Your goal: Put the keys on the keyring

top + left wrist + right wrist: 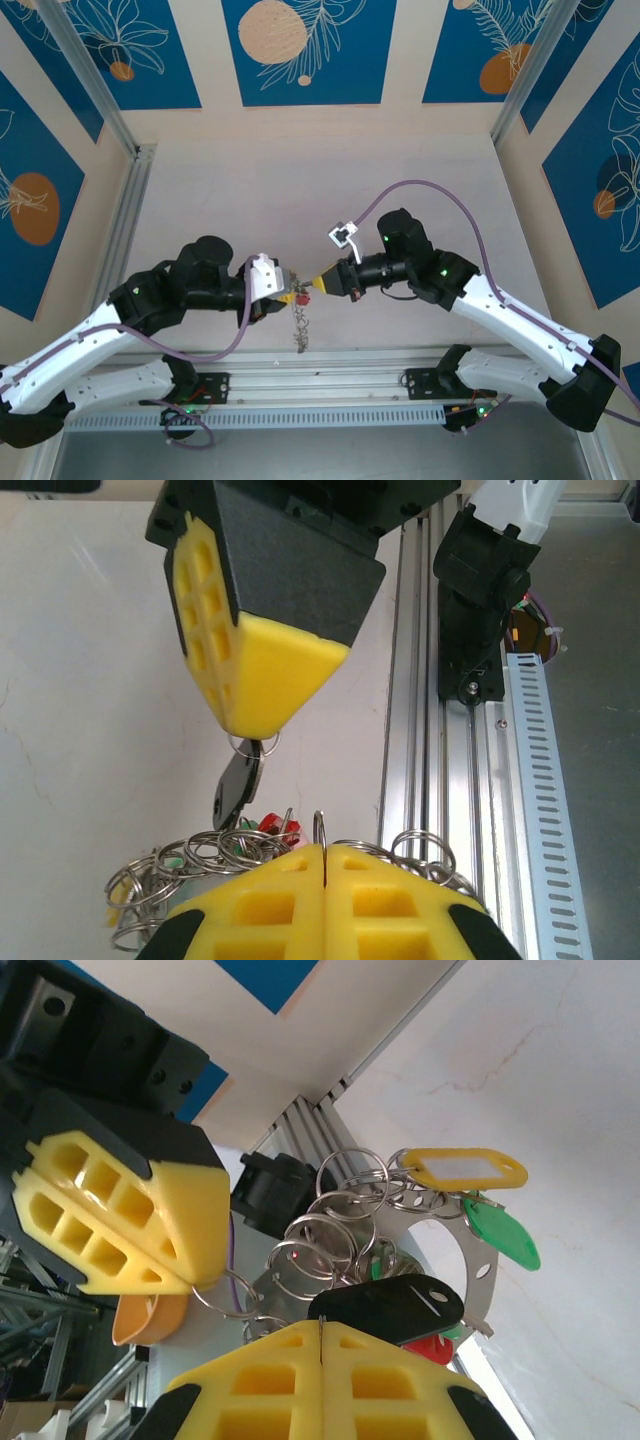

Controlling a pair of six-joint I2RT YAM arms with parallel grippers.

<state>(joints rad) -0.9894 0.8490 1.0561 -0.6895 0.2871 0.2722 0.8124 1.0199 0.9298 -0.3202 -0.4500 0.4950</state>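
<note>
The keyring (483, 1265) is a flat grey hoop with holes, fringed with small split rings (340, 1240) (298, 322), and it hangs between the two grippers. Yellow (465, 1168), green (503, 1233) and red (437, 1349) tags hang from it. My left gripper (324, 848) is shut on one upright split ring (320, 825), low in the left wrist view. My right gripper (320, 1326) is shut on the small ring (254, 746) that carries the black key (392, 1305). That key (237, 788) dangles just above the hoop's rings. The two grippers face each other with a small gap between their tips.
An aluminium rail (330, 366) runs along the near table edge, directly under the hanging keyring. The right arm's black base (480, 600) stands on that rail. Side frames (120, 230) and patterned walls bound the pale table (320, 180).
</note>
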